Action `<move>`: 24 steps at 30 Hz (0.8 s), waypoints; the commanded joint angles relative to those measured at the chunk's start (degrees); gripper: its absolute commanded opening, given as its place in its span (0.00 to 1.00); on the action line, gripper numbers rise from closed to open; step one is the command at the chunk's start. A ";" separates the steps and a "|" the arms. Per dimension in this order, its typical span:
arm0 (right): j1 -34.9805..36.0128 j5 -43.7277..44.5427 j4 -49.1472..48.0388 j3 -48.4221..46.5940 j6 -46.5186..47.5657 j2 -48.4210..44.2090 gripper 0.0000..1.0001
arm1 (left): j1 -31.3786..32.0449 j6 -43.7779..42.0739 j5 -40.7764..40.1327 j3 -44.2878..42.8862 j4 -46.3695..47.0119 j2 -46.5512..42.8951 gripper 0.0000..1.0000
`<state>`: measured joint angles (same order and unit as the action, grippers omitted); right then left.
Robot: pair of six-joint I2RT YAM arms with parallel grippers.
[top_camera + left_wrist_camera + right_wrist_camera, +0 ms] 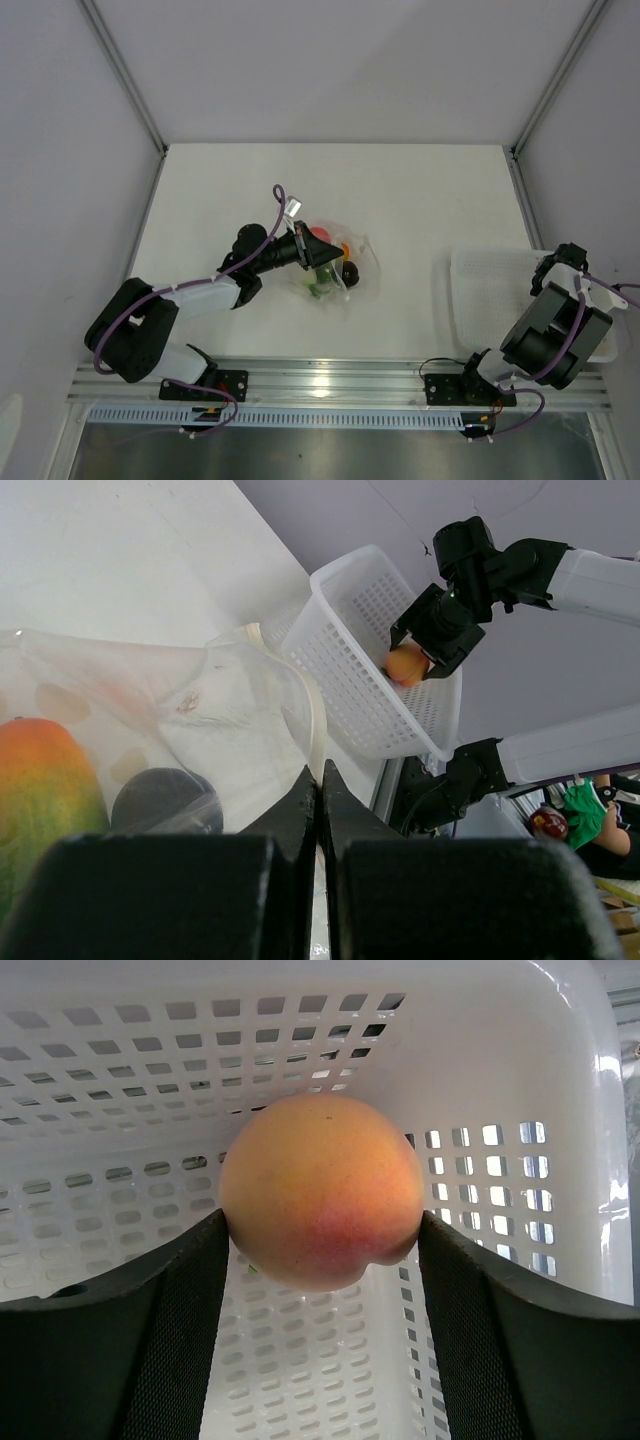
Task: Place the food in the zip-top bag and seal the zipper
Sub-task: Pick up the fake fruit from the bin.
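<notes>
The clear zip-top bag [345,268] lies at mid-table with food inside: a red piece [320,235], a dark-purple one [350,270] and green bits [318,290]. My left gripper [328,257] is shut on the bag's mouth edge, pinching the pale zipper strip [318,730] between its fingertips. The left wrist view shows an orange-green fruit [40,790] and a dark piece [160,798] through the plastic. My right gripper [322,1238] is inside the white basket [485,290], both fingers against the orange-peach round fruit [320,1180].
The slotted white basket [340,650] stands at the table's right side, tilted toward the bag in the left wrist view. An aluminium rail [330,380] runs along the near edge with both arm bases. Grey walls enclose the table on three sides.
</notes>
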<state>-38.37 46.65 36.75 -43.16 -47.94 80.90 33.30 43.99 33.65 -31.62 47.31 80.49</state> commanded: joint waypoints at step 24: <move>14.89 -0.24 4.21 -4.74 3.72 -16.12 0.00 | -0.52 -2.77 -2.09 0.24 -1.96 -3.06 0.01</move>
<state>-26.00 46.33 40.03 -45.08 -46.22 67.77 33.30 43.22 32.71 -31.62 44.62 79.13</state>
